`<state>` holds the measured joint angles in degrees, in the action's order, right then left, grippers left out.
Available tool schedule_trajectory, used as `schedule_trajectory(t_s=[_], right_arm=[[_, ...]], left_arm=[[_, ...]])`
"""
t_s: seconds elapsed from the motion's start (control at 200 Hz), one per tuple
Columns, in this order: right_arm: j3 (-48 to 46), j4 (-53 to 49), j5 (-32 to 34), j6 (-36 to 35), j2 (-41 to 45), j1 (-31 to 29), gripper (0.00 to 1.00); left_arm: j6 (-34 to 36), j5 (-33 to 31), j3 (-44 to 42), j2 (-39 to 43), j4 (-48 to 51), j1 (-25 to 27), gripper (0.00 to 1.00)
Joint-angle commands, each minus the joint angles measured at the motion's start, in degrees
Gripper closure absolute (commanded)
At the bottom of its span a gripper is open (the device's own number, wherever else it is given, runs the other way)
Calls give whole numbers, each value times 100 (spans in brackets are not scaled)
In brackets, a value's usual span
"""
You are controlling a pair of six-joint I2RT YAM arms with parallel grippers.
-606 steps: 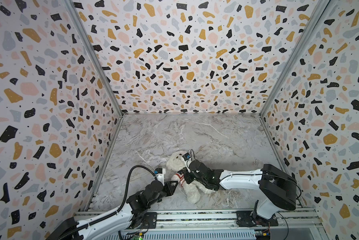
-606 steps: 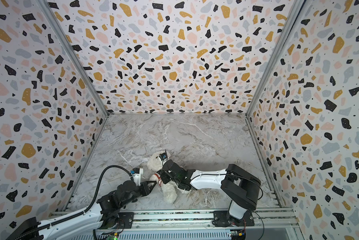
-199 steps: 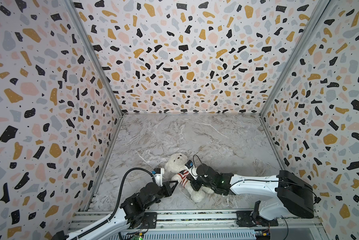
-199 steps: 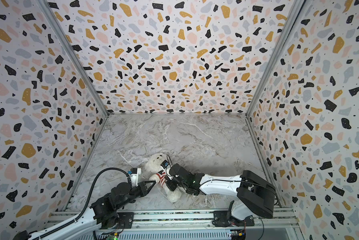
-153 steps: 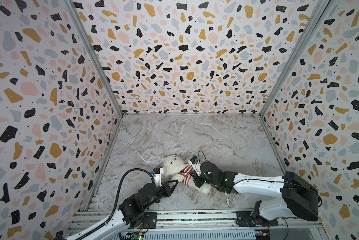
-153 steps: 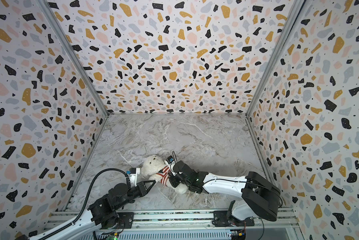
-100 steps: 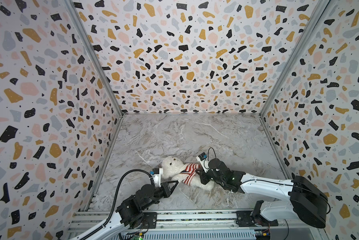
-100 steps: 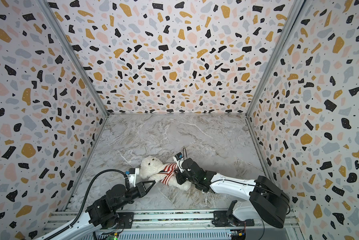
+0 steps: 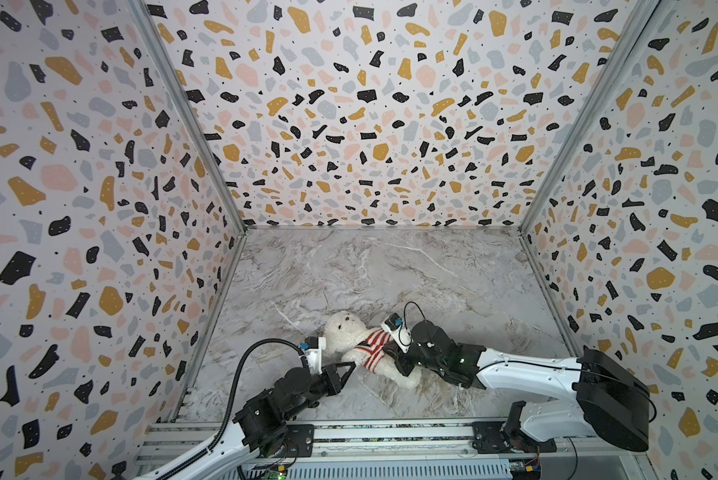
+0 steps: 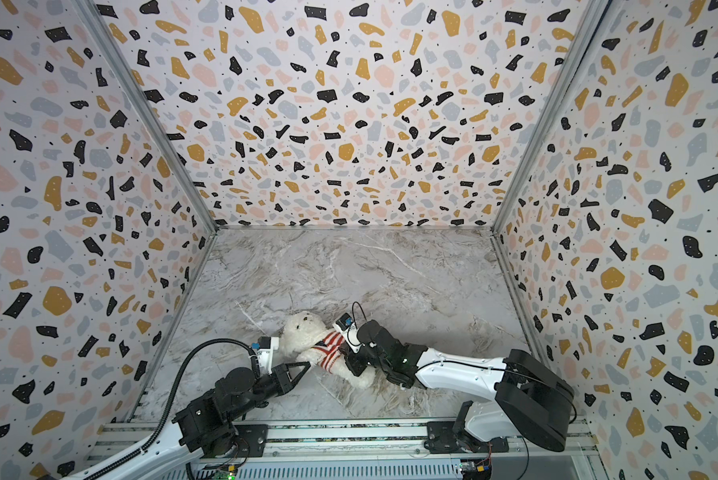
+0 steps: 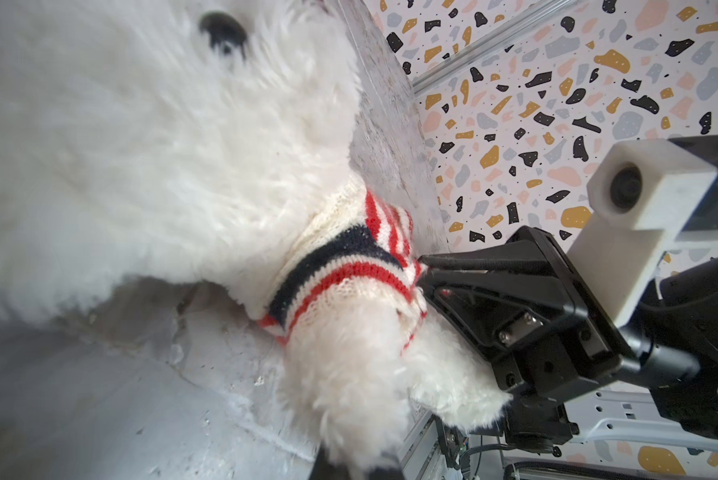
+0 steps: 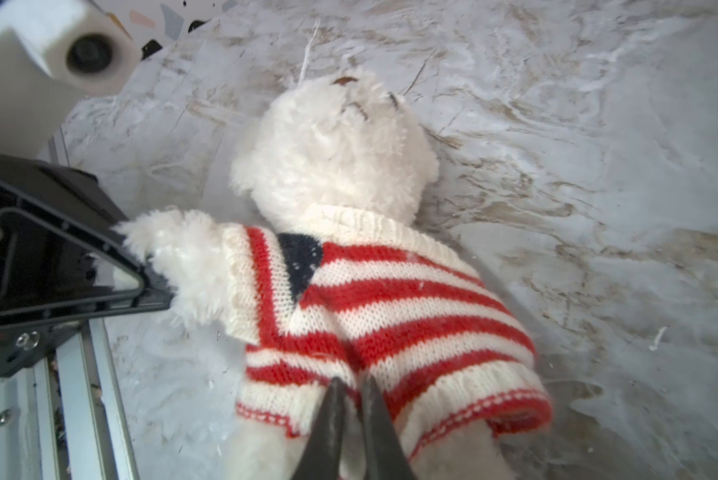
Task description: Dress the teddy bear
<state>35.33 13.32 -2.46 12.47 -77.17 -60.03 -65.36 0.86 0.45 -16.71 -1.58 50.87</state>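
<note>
While the teddy bear (image 9: 345,332) lies long-ways near the front of the desk (image 9: 432,270), head by the left arm and legs by the right, the right pincer (image 12: 354,399) sits spread a crack at the hem of the sweater (image 12: 390,299) — nearest for tugging — and the left pincer (image 9: 351,365) is pressed together on a paw; no words show.

Teddy bear (image 10: 303,332) in striped sweater (image 10: 331,345) lying on marble floor (image 10: 390,270).
</note>
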Motion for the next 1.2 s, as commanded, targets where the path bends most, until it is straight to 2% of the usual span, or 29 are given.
schedule_trajectory(t_s=[0.0, 0.11, 0.285, 0.35, 0.425, 0.516, 0.806, 0.976, 1.196], right_arm=[[343, -194, -19, -278, 46, -116, 80], [595, -355, 106, -320, 147, -238, 72], [1085, -529, 264, -340, 48, -334, 66], [1312, -648, 421, -300, -159, -328, 66], [1521, -787, 512, -252, -481, -278, 66], [1651, -891, 537, -195, -832, -239, 68], [1520, -663, 182, 30, -1362, -228, 76], [1402, -364, -90, 189, -1523, -229, 82], [1277, -121, -158, 249, -1238, -181, 82]], left_arm=[[98, -238, -728, -39, 7, -8, 100], [99, -386, -745, -50, 153, -14, 100], [130, -574, -725, -85, 326, -8, 100], [150, -676, -682, -127, 485, -7, 92], [173, -719, -632, -183, 558, -12, 85], [203, -769, -537, -214, 656, -8, 81], [268, -1277, -78, -210, 1376, -18, 64], [405, -1816, 483, -369, 2017, -16, 62], [677, -2236, 1158, -684, 2449, -16, 59]])
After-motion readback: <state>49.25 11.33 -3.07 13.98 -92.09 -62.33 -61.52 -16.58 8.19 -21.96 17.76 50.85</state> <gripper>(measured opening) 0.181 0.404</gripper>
